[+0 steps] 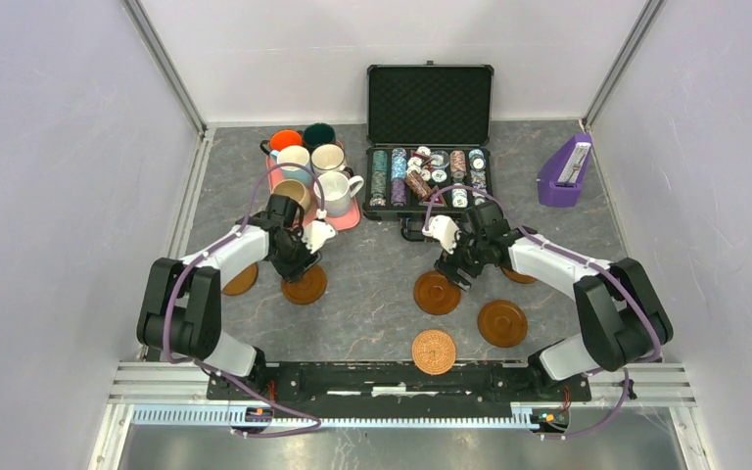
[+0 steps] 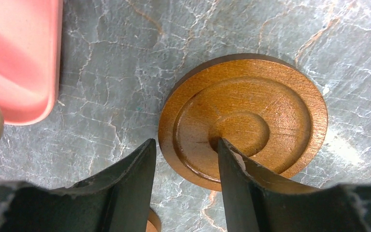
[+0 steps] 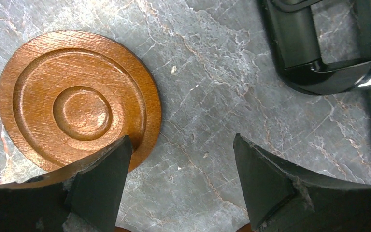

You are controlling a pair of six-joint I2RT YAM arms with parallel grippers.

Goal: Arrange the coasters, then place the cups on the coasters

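Note:
Several brown coasters lie on the grey table: one (image 1: 305, 285) under my left gripper (image 1: 305, 259), one (image 1: 437, 293) beside my right gripper (image 1: 455, 269), another (image 1: 502, 322) nearer, and two partly hidden by the arms (image 1: 240, 281) (image 1: 519, 276). A tan woven coaster (image 1: 434, 352) sits at the front. The cups (image 1: 313, 166) stand together on a pink tray (image 1: 348, 217). In the left wrist view my gripper (image 2: 185, 141) is open, one finger off the rim of the coaster (image 2: 261, 106) and the other over its centre hollow. My right gripper (image 3: 181, 137) is open and empty over bare table, its left finger overlapping a coaster (image 3: 79, 96).
An open black case of poker chips (image 1: 429, 176) stands at the back, its corner close to my right gripper (image 3: 319, 67). A purple holder (image 1: 564, 171) sits back right. The pink tray's corner (image 2: 24, 58) lies just behind my left gripper. Walls enclose three sides.

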